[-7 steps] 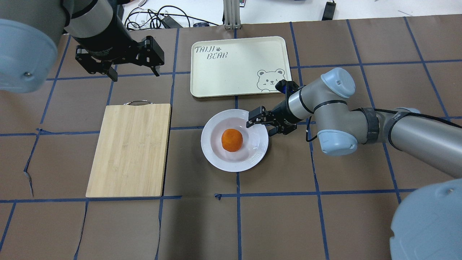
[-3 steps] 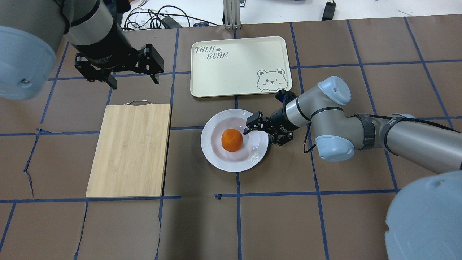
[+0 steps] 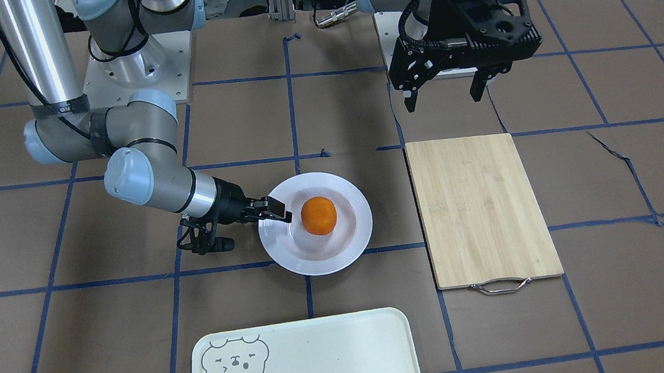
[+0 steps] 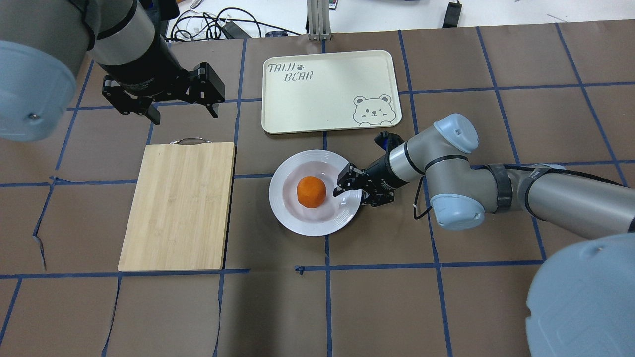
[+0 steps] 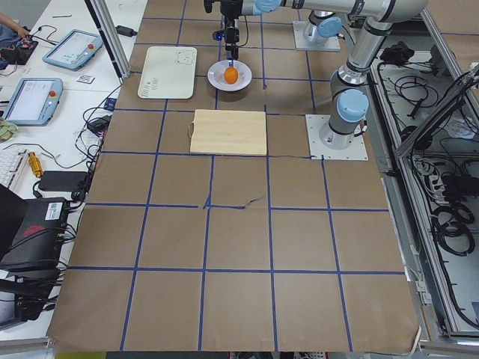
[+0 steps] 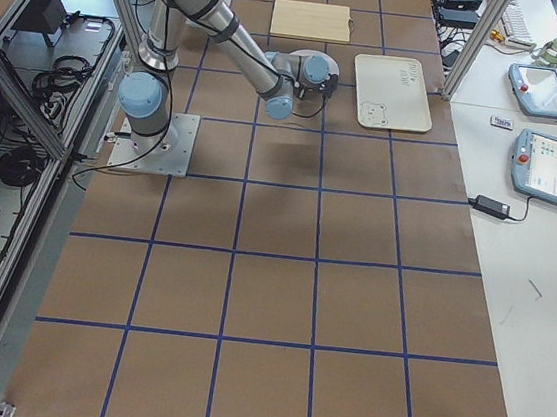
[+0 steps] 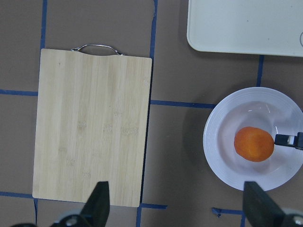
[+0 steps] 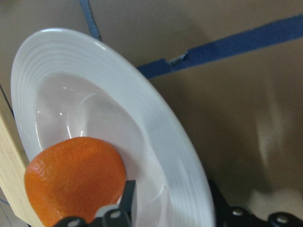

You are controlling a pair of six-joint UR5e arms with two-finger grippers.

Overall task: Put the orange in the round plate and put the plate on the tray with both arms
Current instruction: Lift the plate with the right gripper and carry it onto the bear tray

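Note:
The orange (image 4: 311, 191) rests in the well of the round plate (image 4: 297, 220), on the table near the tray (image 4: 322, 99). My right gripper (image 4: 353, 197) comes in low from the right and is closing on the plate's right rim. In the right wrist view one finger (image 8: 130, 198) lies on the rim (image 8: 156, 118) beside the orange (image 8: 75, 179), and the other sits at the outer edge. My left gripper (image 4: 185, 115) hangs open and empty above the table, beyond the cutting board's handle. From the front, the orange (image 3: 318, 215), plate (image 3: 341, 261) and right gripper (image 3: 275, 217) show.
A bamboo cutting board (image 4: 178, 206) with a metal handle lies left of the plate. The left wrist view looks down on the board (image 7: 92, 127), plate (image 7: 213, 142) and tray corner (image 7: 246, 26). Cables lie past the table's far edge.
My right gripper has moved left and toward the near side, onto the plate's rim. The plate and orange have slid a little left. The left gripper has barely shifted.

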